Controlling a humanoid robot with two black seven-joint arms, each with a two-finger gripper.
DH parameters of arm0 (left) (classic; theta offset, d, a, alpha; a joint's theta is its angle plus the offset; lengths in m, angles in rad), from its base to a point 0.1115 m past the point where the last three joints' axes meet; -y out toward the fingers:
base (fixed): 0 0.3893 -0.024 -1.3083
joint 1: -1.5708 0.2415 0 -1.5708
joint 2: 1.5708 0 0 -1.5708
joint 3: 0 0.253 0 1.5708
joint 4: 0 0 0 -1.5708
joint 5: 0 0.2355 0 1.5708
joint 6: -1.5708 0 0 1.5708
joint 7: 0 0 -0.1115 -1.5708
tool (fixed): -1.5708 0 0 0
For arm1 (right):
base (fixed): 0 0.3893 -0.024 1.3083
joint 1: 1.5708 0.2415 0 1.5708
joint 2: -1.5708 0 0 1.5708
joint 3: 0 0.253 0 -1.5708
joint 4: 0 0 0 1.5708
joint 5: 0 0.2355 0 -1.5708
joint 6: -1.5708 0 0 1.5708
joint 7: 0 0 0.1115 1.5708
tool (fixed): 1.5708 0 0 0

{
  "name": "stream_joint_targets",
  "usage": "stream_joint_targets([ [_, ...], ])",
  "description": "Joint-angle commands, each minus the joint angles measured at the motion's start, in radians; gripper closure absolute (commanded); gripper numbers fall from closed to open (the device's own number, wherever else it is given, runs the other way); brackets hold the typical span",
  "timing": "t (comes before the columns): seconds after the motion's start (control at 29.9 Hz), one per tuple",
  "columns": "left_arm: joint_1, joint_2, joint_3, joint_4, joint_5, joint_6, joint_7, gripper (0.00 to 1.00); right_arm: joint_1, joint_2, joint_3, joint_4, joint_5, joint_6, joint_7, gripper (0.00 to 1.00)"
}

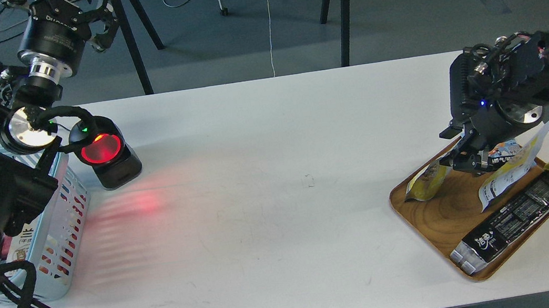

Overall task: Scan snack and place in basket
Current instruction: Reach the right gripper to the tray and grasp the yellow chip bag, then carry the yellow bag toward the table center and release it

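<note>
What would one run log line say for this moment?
phase: reaching | right gripper: over wooden tray, at yellow-and-white snack pouch | left gripper: raised, open | pale blue slotted basket: far left

Both arms were black and bulky. The left arm (1,174) showed silver rings, looping black cables and white lettering; the right arm (520,84) carried a small blue light.

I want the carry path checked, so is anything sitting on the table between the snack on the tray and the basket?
Nothing visible: the white table is bare between the snack on the wooden tray and the basket. Only the scanner stands beside the basket, behind that line.
</note>
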State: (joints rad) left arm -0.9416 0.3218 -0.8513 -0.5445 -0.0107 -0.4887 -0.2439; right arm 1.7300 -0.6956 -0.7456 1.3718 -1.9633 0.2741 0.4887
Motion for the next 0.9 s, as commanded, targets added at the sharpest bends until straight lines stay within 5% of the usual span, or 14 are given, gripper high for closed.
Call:
stream_joint_targets([
  [0.0,-0.003,0.0,0.0,0.0,0.0,0.0,0.002,0.0,0.0,0.001,0.0,0.001,0.0,0.0,0.0,0.77],
  [0.23,-0.003,0.011,0.0,0.0,0.0,0.0,0.003,0.0,-0.012,0.01,-0.001,-0.005,0.004,-0.001,0.0,1.0],
  [0.87,-0.003,0.029,-0.002,0.0,0.0,0.0,0.0,0.0,0.15,0.04,0.055,0.052,0.197,-0.006,0.0,1.0],
])
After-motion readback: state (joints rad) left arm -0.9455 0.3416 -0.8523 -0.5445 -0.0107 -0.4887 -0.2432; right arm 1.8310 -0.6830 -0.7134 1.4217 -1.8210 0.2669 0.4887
